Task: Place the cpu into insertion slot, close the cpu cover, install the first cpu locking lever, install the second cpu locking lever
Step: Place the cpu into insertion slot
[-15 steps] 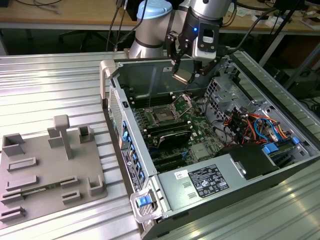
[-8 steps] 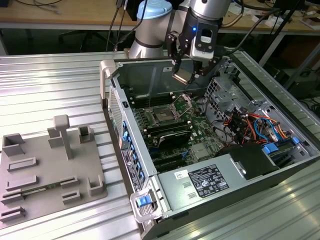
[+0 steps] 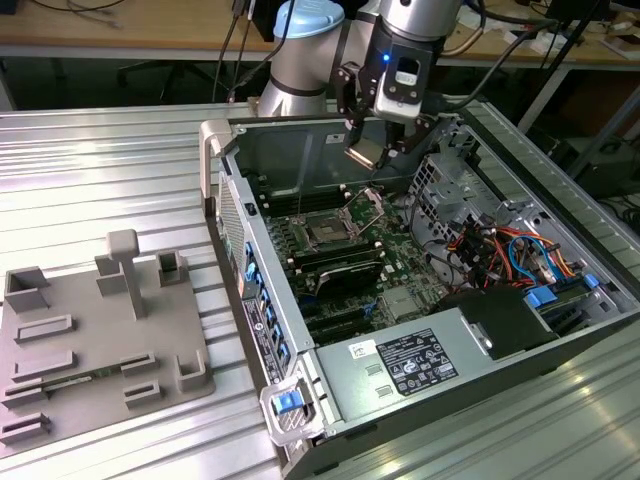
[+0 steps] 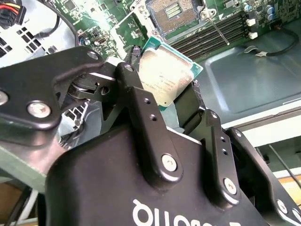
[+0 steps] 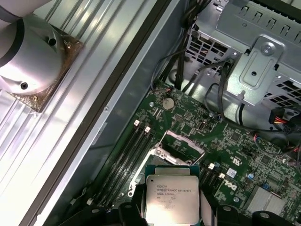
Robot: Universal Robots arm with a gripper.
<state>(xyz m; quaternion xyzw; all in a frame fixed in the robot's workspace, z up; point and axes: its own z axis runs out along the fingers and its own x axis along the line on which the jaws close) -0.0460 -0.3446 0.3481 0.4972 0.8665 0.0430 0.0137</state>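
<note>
My gripper (image 3: 375, 140) hangs above the open computer case, shut on the cpu (image 3: 362, 156), a small square chip with a silver top and green edge. In both wrist views the cpu (image 4: 164, 77) (image 5: 171, 195) sits clamped by its edges between the black fingers (image 4: 141, 108). The insertion slot (image 3: 327, 231) (image 4: 173, 12) lies open on the green motherboard, below the gripper and towards the exterior view's left. The cpu cover (image 3: 372, 203) (image 5: 181, 143) stands swung up from its hinge beside the slot. A thin locking lever (image 4: 217, 29) sticks up next to the slot.
Black memory slots (image 5: 127, 155) run alongside the socket. A silver drive cage (image 5: 254, 61) and bundled cables (image 3: 500, 250) fill the case's right in the exterior view. The power supply (image 3: 420, 365) is at the front. A grey fixture tray (image 3: 90, 340) lies outside on the ribbed table.
</note>
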